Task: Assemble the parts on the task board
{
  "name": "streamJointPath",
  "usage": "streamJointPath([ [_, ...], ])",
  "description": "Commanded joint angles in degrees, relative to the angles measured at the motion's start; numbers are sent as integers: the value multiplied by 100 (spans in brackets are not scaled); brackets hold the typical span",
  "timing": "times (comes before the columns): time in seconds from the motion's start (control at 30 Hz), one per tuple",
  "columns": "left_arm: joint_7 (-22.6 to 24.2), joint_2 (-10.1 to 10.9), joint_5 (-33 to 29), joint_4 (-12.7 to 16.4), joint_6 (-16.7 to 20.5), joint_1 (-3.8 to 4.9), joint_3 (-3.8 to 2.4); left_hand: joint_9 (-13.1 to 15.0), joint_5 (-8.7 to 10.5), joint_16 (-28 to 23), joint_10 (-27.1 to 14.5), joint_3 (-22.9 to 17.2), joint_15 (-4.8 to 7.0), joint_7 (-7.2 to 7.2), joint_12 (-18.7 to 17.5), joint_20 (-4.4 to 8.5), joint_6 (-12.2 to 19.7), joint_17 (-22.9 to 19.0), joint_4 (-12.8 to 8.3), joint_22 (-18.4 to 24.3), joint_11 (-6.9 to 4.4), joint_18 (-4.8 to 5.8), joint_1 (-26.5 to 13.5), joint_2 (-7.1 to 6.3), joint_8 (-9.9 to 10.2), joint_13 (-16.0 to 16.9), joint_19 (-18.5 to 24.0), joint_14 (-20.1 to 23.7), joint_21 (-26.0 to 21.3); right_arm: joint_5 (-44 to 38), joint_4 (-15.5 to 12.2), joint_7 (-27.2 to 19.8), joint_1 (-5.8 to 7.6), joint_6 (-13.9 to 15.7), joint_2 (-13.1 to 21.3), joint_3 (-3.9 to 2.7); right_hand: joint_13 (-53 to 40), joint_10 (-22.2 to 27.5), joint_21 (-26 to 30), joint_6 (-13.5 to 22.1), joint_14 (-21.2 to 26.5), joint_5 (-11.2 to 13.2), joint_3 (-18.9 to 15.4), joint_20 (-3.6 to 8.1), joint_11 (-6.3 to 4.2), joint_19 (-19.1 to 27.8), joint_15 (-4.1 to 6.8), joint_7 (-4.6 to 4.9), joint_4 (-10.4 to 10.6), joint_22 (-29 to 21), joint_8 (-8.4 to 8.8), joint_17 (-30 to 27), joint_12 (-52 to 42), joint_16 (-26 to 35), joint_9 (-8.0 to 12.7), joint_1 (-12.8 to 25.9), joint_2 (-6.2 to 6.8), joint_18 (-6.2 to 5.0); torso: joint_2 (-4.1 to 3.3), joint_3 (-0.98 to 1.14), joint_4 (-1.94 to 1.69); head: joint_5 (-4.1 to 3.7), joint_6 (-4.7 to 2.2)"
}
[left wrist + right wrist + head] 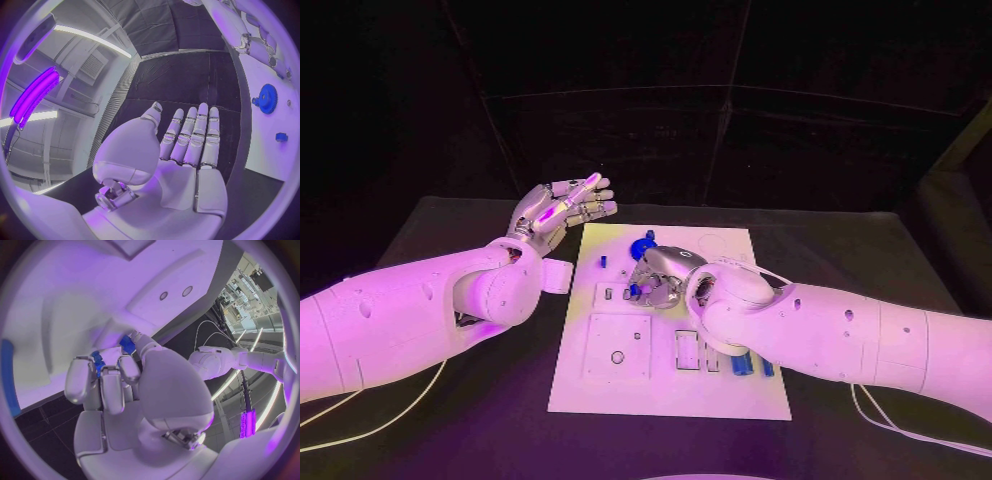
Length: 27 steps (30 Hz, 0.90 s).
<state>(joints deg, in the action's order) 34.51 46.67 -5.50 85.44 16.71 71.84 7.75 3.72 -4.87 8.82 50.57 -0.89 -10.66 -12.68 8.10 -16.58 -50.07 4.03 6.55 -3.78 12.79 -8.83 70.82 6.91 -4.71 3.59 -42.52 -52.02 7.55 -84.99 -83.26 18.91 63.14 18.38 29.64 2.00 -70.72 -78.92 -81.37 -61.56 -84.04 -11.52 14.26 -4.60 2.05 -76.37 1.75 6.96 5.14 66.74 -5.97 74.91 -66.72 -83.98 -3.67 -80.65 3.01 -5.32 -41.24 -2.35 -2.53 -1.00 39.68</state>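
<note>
The white task board [678, 385] lies in the middle of the table. My right hand [664, 277] hangs over its upper half with its fingers curled down, pinching a small blue part [635, 291] above the board. In the right wrist view, that blue part [98, 362] shows between the fingertips of the right hand [119, 390]. A blue gear [643, 243] stands just beyond the hand. My left hand [567, 208] is raised off the board's far left corner, its fingers straight and holding nothing. The left wrist view shows the same flat palm [181, 155].
A small blue piece [604, 262] lies left of the right hand, and two blue bars [741, 365] sit beside the slots by my right forearm. The left wrist view shows the gear [267, 98] and the small piece [281, 136] on the board [275, 65]. Black table surrounds the board.
</note>
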Motion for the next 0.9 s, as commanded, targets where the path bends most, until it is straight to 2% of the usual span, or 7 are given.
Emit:
streamJointPath([
  [0.03,20,-4,25,3,-74,10,-6,7,20,-30,41,-8,-15,-313,23,6,-19,3,-42,-3,9,-95,-15,28,-25,7,-50,-37,-18,-1,18,-6,-29,-129,30,23,3,4,-20,22,-373,20,17,28,-3,9,31,12,1,-1,5,393,17,17,-17,42,-13,64,-1,-2,5,-4,12],
  [0.37,21,-3,25,1,-75,10,-6,7,20,-30,41,-8,-15,-313,23,6,-19,3,-42,-3,9,-95,-15,28,-25,7,-50,-37,-18,75,46,-138,-57,-27,44,23,280,184,-11,24,-373,43,64,22,-2,23,27,14,-25,-19,18,394,371,19,-19,36,-16,60,-2,2,0,-5,18],
  [0.5,20,2,25,-2,-75,10,-6,5,21,-32,49,-10,-12,-309,30,6,-26,2,-48,-3,5,-99,-13,29,-29,5,-63,-46,-27,215,12,-447,-69,338,63,23,238,158,-19,19,-376,36,75,22,-3,11,27,13,-29,1,18,407,322,12,-21,35,-22,64,1,1,1,-9,5],
  [0.63,9,10,26,-6,-75,9,-5,5,20,-25,56,-13,-6,-305,36,7,-32,5,-56,-5,1,-105,-9,29,-33,4,-81,-69,-31,493,-49,-1055,-79,867,108,23,206,133,-21,15,-377,14,94,22,-5,7,28,11,-47,7,21,411,282,10,-22,24,-19,64,2,5,3,-5,-19],
  [0.77,-43,29,28,-15,-57,7,-4,6,19,107,154,-15,70,-262,98,27,-99,39,-73,-31,-50,-156,-19,29,-71,9,-313,-326,13,762,-142,-1674,-83,1242,194,22,174,110,-31,15,-383,-15,114,22,-5,-8,29,12,-71,33,26,435,244,-4,-22,12,-10,69,3,7,-5,-2,-43],
  [0.83,-90,49,33,-22,-44,6,-4,23,19,247,379,-15,158,-181,206,85,-260,80,-67,-63,-135,-178,-34,35,-155,34,-540,-597,102,868,-211,-1937,-84,1361,260,21,155,98,-36,20,-385,-19,117,22,-4,-15,29,15,-76,44,31,444,222,-9,-21,13,-4,72,4,8,-3,5,-64],
  [0.9,-179,75,78,-34,-52,5,-3,46,20,434,715,-19,293,-42,345,214,-505,170,-55,-107,-272,-173,-47,42,-292,76,-829,-971,231,954,-313,-2177,-84,1458,357,20,132,82,-38,27,-387,-20,118,22,-1,-17,27,19,-80,49,37,453,193,-14,-20,18,6,72,8,3,-2,8,-80],
])
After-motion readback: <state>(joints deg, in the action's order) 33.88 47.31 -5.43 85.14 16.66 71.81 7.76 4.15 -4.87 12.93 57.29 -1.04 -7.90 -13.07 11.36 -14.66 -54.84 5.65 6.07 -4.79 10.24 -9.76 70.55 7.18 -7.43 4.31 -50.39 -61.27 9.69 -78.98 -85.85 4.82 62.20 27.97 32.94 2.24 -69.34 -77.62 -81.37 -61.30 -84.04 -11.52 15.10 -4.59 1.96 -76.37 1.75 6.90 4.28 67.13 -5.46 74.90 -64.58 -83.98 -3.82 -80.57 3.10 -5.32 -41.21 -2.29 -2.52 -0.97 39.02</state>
